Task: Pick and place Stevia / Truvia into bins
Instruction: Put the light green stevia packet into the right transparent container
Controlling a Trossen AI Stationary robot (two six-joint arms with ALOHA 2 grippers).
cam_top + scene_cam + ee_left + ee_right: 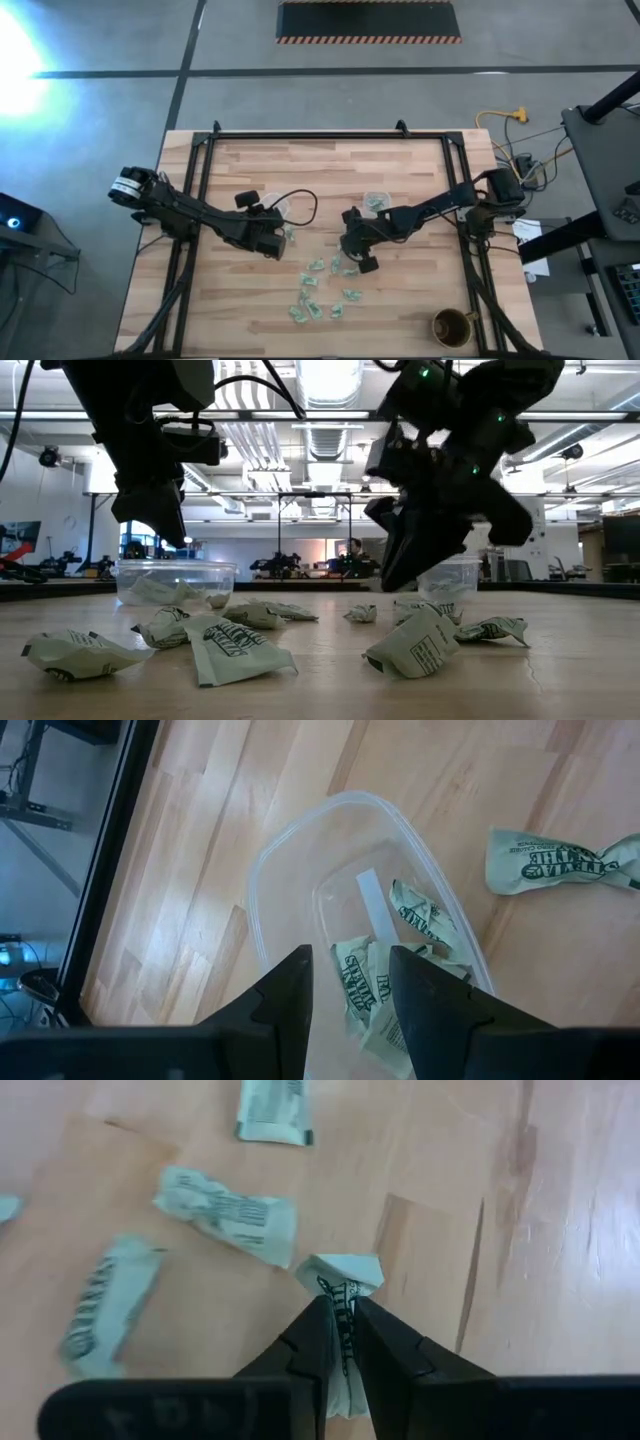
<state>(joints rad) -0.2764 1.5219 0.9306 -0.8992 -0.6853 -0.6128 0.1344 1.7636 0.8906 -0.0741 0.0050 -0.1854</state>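
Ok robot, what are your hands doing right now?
Right gripper shut on a packet, above the table. Left gripper open over the bin. Loose packets remain. Nothing blocking.

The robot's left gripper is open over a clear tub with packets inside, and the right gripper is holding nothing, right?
Not quite. The left gripper is open over the clear tub holding packets, but the right gripper is not empty: the right wrist view shows its fingers shut on a green and white packet, above the wooden table.

Right tool (342, 1342) pinched; left tool (350, 995) agape
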